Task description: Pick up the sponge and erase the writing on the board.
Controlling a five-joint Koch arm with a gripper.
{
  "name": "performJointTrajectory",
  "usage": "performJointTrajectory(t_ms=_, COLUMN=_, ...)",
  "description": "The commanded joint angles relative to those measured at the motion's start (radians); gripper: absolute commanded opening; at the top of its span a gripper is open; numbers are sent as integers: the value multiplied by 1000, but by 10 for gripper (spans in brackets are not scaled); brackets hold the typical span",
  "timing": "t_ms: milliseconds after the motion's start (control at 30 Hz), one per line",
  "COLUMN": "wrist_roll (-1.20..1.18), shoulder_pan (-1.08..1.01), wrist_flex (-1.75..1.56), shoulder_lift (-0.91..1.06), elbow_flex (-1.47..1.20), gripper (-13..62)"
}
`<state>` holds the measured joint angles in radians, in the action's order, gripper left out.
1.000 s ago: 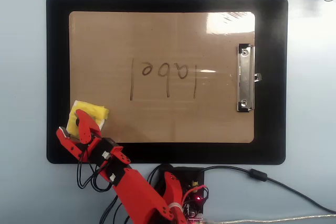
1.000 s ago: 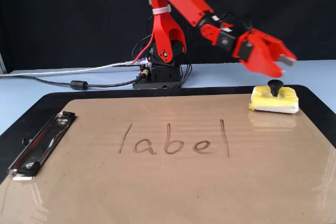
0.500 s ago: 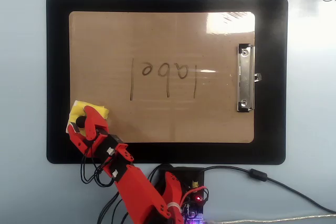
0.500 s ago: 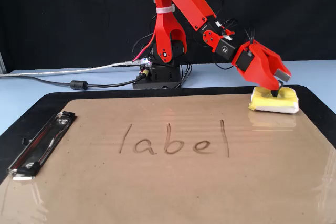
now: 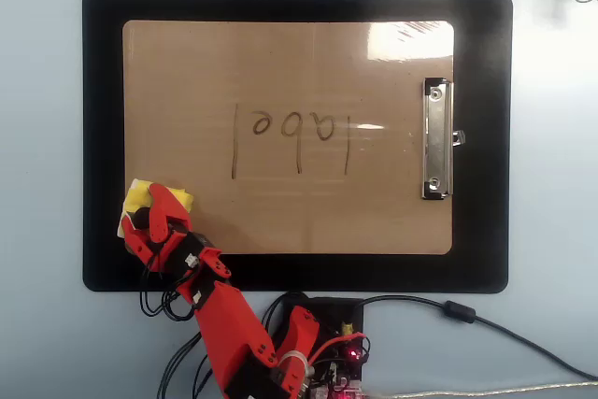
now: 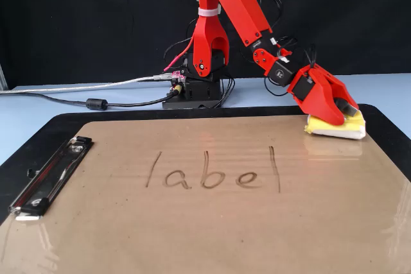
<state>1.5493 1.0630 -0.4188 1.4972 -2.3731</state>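
Red arm drops onto the sponge

The gripper (image 6: 343, 115) has sunk from above until its jaws straddle the yellow sponge (image 6: 352, 129); whether they have closed is unclear. The "label" writing (image 6: 212, 170), well beyond the fingertips, remains unerased on the board (image 6: 192, 235).

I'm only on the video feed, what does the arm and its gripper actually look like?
The arm is bright red plastic in blocky, angular links, with a white band around one link. Loose black wires run along the joints. Its gripper is red too, with wedge-shaped jaws. The black base has red, white and black cables plugged in.
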Motion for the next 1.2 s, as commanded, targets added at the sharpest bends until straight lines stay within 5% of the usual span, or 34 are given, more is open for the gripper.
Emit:
performJointTrajectory(t_ms=0, wrist_roll=2, shoulder_pan=6, wrist_flex=-3, shoulder_lift=17, elbow_flex=2, gripper=330)
performJointTrajectory(t_ms=200, wrist_roll=3, shoulder_pan=5, wrist_flex=109, shoulder_lift=28, elbow_flex=0, gripper=318)
performJointTrajectory(t_ms=567, wrist_roll=-117, shoulder_pan=-103, wrist_flex=112, shoulder_lift=140, elbow_flex=-25, gripper=-80)
performJointTrajectory(t_ms=767, wrist_roll=-109, shoulder_pan=-206, wrist_flex=109, shoulder_lift=190, elbow_flex=-23, gripper=-80)
performJointTrajectory(t_ms=1167, wrist_roll=-118, shoulder_pan=-1026, wrist_flex=167, shoulder_lift=192, elbow_flex=72, gripper=-80)
